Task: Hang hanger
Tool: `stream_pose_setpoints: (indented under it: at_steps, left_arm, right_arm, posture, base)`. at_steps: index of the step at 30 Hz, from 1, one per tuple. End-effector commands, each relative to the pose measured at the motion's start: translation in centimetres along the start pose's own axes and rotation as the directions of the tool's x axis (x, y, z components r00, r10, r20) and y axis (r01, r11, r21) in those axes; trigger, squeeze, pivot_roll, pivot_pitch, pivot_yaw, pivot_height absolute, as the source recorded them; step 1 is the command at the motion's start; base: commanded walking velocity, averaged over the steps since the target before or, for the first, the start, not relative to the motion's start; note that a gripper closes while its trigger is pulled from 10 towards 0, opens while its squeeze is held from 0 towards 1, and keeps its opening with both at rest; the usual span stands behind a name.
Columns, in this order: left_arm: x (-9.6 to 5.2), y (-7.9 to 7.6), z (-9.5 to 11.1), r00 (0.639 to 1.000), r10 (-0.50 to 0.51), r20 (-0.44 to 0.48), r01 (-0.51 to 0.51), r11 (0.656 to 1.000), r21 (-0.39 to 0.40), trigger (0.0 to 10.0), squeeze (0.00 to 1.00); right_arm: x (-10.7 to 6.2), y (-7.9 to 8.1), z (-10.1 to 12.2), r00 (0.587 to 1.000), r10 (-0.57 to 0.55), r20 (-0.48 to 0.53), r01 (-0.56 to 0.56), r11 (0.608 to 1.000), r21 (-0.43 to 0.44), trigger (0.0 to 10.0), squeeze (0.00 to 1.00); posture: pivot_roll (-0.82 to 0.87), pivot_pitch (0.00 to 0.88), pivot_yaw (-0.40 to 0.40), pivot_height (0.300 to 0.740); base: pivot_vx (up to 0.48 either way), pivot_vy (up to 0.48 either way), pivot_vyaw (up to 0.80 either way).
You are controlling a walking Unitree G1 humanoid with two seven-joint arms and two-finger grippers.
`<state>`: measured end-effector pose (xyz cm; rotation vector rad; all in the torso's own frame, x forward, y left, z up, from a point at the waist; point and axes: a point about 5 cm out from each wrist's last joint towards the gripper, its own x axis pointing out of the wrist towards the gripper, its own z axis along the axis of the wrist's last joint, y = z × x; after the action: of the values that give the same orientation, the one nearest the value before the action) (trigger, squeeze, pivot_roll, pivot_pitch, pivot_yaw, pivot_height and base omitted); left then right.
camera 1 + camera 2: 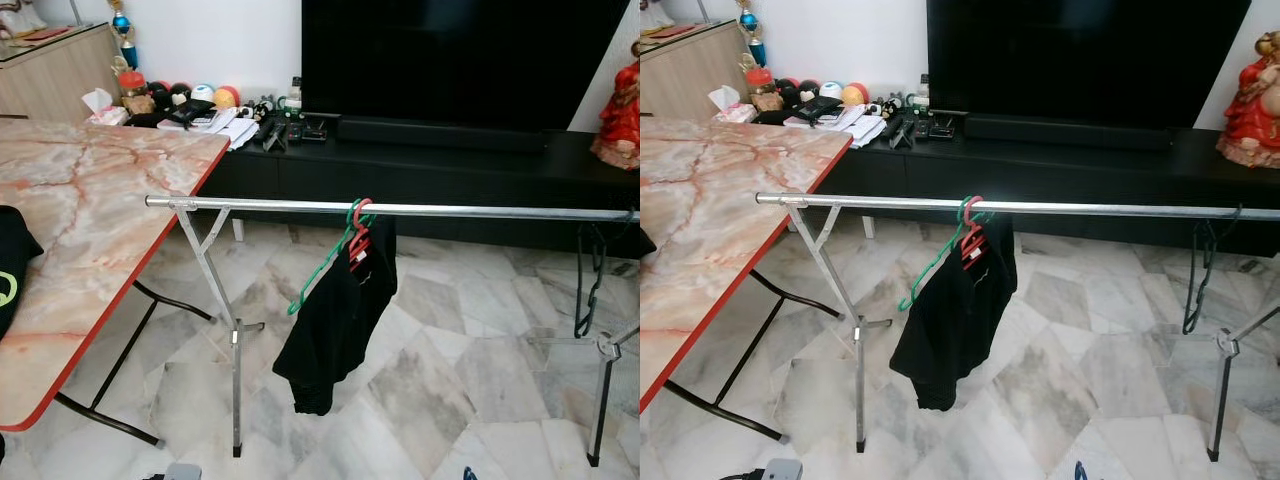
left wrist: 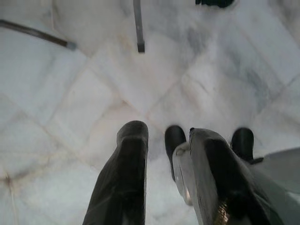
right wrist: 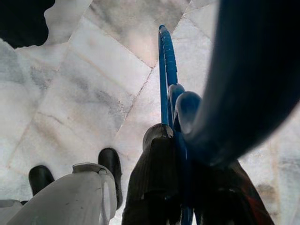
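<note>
A silver clothes rail (image 1: 480,211) runs across the room at waist height. A green hanger (image 1: 322,268) and a red hanger (image 1: 360,240) hang near its middle, and a black garment (image 1: 335,325) droops from them. A thin black hanger (image 1: 590,280) hangs near the rail's right end. My right gripper (image 3: 180,140) is low, over the marble floor, shut on a blue hanger (image 3: 164,61) that sticks out past its fingertips. The blue hanger's tip (image 1: 1080,470) peeks in at the bottom edge. My left gripper (image 2: 166,133) points down at the floor, open, with nothing between its fingers.
A marble-topped folding table (image 1: 90,230) with a red edge stands on the left, close to the rail's left end. Behind the rail are a black TV cabinet (image 1: 430,165), a large TV (image 1: 460,60) and a red figurine (image 1: 620,105). The rail's crossed legs (image 1: 235,340) stand on the marble floor.
</note>
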<state>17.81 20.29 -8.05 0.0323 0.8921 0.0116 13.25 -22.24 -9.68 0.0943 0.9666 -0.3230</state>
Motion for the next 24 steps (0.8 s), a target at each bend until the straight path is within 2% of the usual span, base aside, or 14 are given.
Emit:
stream_pose_setpoints:
  at_steps: [1, 3, 6, 12, 24]
  left_arm:
    - [0.0, 0.4, 0.1, 1.0, 0.018, 0.008, -0.018, 1.0, -0.007, 10.0, 0.0]
    - [0.0, 0.7, 0.0, 1.0, 0.025, 0.0, -0.025, 1.0, -0.008, 10.0, 0.0]
    - [-0.1, 0.9, -0.4, 0.999, 0.035, -0.017, -0.035, 0.999, 0.005, 10.0, 0.0]
    - [-0.3, 0.5, -1.0, 0.999, 0.021, -0.027, -0.02, 1.0, 0.006, 10.0, 0.0]
    - [-0.4, 0.9, -1.2, 0.999, 0.023, -0.029, -0.023, 1.0, 0.01, 10.0, 0.0]
  right_arm:
    - [-0.1, -0.1, -0.3, 1.0, -0.004, -0.005, 0.004, 1.0, 0.028, 10.0, 0.0]
    - [-0.1, 0.1, -0.3, 1.0, 0.011, -0.011, -0.01, 1.0, 0.011, 10.0, 0.0]
    - [-0.1, 0.5, -0.5, 0.999, 0.026, -0.019, -0.026, 1.0, -0.013, 10.0, 0.0]
    - [-0.2, 0.8, -0.7, 1.0, 0.02, -0.016, -0.02, 1.0, 0.005, 10.0, 0.0]
    - [-0.2, 0.9, -0.7, 0.999, 0.051, -0.017, -0.051, 0.998, -0.034, 10.0, 0.0]
  posture:
    - [-0.03, 0.026, -0.027, 0.74]
    - [-0.03, 0.024, -0.028, 0.74]
    - [-0.04, 0.026, -0.013, 0.74]
    - [-0.05, 0.027, 0.009, 0.74]
    - [-0.04, 0.015, 0.0, 0.74]
  base:
    - [0.247, 0.0, 0.0]
    - [0.27, 0.0, 0.0]
    - [0.326, 0.0, -0.79]
    - [0.326, 0.0, 0.0]
    - [0.316, 0.0, 0.0]
